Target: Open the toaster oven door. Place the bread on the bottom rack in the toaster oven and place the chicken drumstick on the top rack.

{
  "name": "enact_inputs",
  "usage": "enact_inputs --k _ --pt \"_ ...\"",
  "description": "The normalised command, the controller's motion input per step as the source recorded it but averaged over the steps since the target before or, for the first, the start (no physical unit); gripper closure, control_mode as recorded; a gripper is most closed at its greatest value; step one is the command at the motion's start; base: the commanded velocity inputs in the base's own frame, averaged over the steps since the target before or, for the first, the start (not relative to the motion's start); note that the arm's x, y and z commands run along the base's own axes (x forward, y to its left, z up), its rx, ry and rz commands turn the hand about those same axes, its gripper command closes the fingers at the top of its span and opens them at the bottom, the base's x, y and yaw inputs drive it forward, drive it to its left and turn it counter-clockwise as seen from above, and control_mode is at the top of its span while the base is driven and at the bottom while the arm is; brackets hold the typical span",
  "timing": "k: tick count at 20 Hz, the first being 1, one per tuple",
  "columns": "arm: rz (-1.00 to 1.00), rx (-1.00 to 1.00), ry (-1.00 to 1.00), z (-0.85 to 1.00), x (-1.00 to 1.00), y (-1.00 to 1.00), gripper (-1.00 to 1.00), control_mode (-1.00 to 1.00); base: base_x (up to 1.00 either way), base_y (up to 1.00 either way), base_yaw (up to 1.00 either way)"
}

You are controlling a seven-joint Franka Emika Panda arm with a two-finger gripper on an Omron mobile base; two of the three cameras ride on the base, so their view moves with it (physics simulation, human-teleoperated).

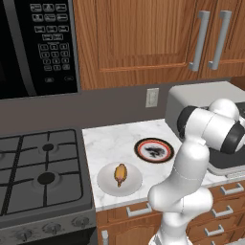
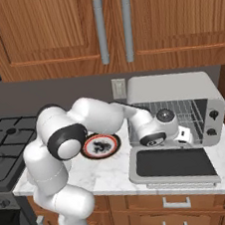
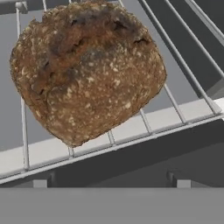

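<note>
I've set the bread [image 3: 87, 70] on a wire rack [image 3: 131, 131] inside the toaster oven [image 2: 171, 89]; my pincer [image 2: 185, 136] stands spread, freeing it. The chicken drumstick [image 1: 120, 174] waits on its plate [image 1: 107, 186].

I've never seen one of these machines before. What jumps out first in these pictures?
The big white arm reaching across the marble counter into the silver toaster oven, whose door lies folded down flat. In the hand view, a rough dark brown bread sits on a wire rack inside. Left of the oven, a golden chicken drumstick waits on a white plate, beside a red-rimmed plate.
</note>
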Motion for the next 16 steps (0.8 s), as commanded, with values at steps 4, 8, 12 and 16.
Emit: enact_inputs --k 4,8,12,16 --pt "-0.08 0.00 0.06 0.01 0.37 0.14 -1.00 -1.00 0.00 0.00 0.00" --pt "-0.09 0.00 0.00 0.00 0.46 0.27 -1.00 -1.00 0.00 0.00 0.00" --pt "-0.09 0.00 -0.01 0.00 0.47 0.29 -1.00 -1.00 0.00 0.00 0.00" --pt "-0.09 0.02 -0.01 0.00 0.55 0.29 -1.00 -1.00 0.00 0.00 0.00"
